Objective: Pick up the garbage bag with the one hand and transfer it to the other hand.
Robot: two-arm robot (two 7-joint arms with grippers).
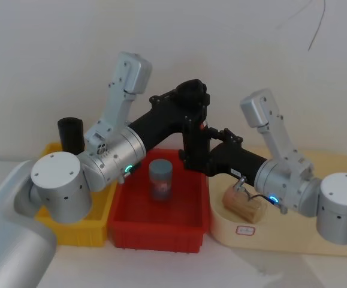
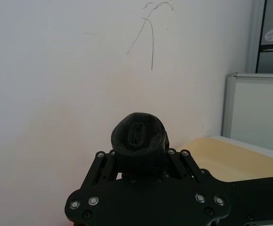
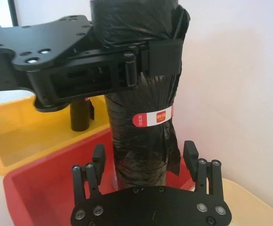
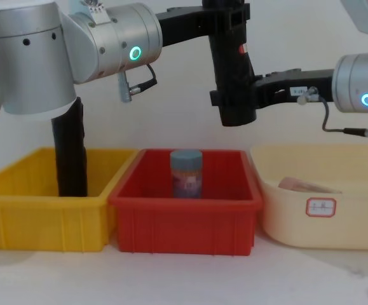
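Note:
The garbage bag (image 1: 195, 135) (image 4: 231, 70) (image 3: 141, 103) (image 2: 137, 134), a tall black roll with a red-white label, hangs upright in the air above the red bin. My left gripper (image 1: 186, 107) (image 4: 225, 16) (image 2: 140, 155) is shut on its upper part. My right gripper (image 1: 200, 159) (image 4: 234, 101) (image 3: 144, 155) comes in from the right at the roll's lower part. Its fingers (image 3: 98, 160) stand on either side of the roll with small gaps, so it is open.
A second black roll (image 1: 70, 135) (image 4: 69, 152) stands in the yellow bin (image 1: 80, 231) (image 4: 37, 216) on the left. A blue-lidded jar (image 1: 160, 179) (image 4: 186, 173) stands in the red bin (image 1: 155, 234) (image 4: 184, 216). At right a cream tray (image 1: 293, 240) (image 4: 323, 222) holds a tan object (image 1: 243, 204).

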